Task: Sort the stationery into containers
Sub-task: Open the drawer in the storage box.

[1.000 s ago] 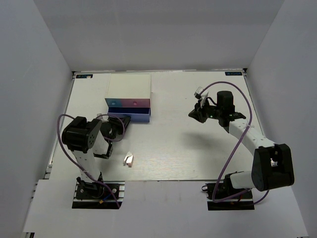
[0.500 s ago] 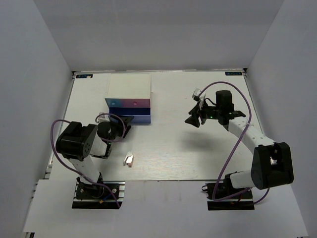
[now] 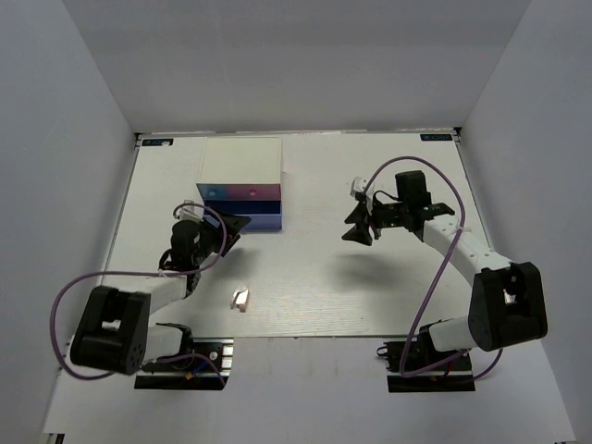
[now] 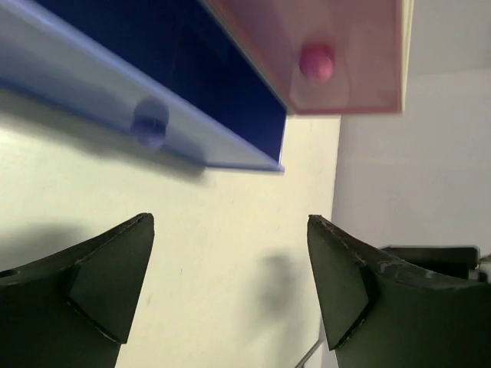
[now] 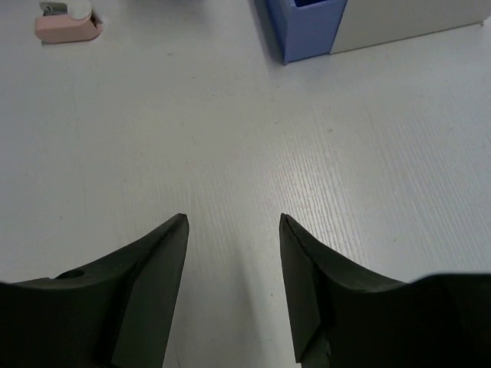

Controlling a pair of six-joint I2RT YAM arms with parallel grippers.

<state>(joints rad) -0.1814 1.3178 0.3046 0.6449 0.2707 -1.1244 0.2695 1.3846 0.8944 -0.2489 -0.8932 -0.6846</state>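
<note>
Seen from above, the left arm has risen over the past second, its elbow swung toward the near edge. The left gripper (image 3: 233, 225) stays just beside the front of the pulled-out dark blue drawer (image 3: 262, 219) of the white-topped box (image 3: 242, 159). The right gripper (image 3: 357, 231) has drifted a little toward the middle of the table (image 3: 388, 296) on a raised, bent arm. Neither carries anything, so the sorting appears to hang on one item: the small white clip-like piece (image 3: 240, 298) lies on the table near the front edge, well apart from the box. The left wrist camera shows its fingers (image 4: 100, 284) spread wide and bare, pointed at the open drawer's dot knob (image 4: 149, 123), with the pink drawer front (image 4: 345, 46) shut at the upper right. The right wrist camera shows its own jaws parted over bare board, with the clip-like piece far off at upper left and the drawer's corner beyond.
</note>
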